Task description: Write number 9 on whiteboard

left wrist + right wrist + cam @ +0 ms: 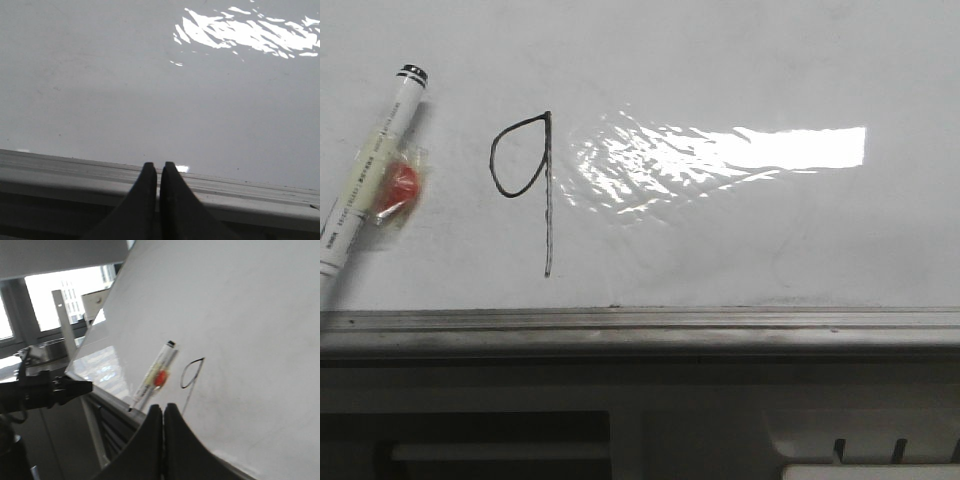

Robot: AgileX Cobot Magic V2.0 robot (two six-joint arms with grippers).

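A thin black number 9 [528, 175] is drawn on the whiteboard [740, 60], left of a bright glare patch. The right wrist view also shows the number 9 [191, 376] on the whiteboard [240, 330]. A white marker [370, 165] with a black cap and a red blob taped to it lies on the board at the far left, apart from both grippers; the marker [152, 377] is visible from the right wrist too. My left gripper [157, 166] hangs shut and empty over the board's grey rail [60, 170]. My right gripper [162, 407] is shut and empty near the board's edge.
The grey metal rail [640, 325] runs along the board's near edge, with dark equipment below it. In the right wrist view a black arm part [45, 390] sits off the board's side, with windows behind.
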